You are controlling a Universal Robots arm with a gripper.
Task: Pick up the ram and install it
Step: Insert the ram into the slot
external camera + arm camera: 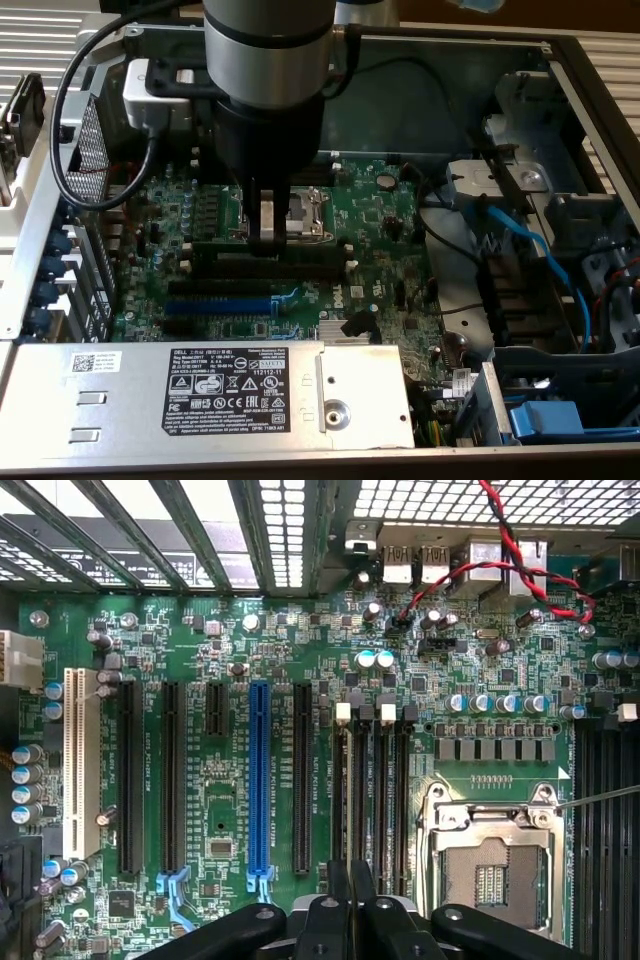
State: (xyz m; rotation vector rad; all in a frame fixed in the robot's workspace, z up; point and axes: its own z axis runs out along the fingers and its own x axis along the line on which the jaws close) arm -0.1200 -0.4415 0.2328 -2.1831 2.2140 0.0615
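Install step: fingers (pixel 268 226) pinched narrowly on the ram (pixel 305 252), centre frame over the memory slots (pixel 388 800); seating likely needs square alignment.

The motherboard (pixel 230 680) is bright green, speckled with small black chips and silver-topped capacitors. One expansion slot (pixel 260 780) is blue, the long slots (pixel 130 780) beside it are black, and the edge slot (pixel 74 760) is white. The memory slots (pixel 385 790) are black with white end clips. A twisted wire pair (pixel 500 550) is red and black. The claw (pixel 350 875) is black. The ram (pixel 305 247) looks dark green, almost black, though that is hard to tell. The power supply (pixel 130 410) is silver, its label black with white print. A cable (pixel 530 245) is light blue.
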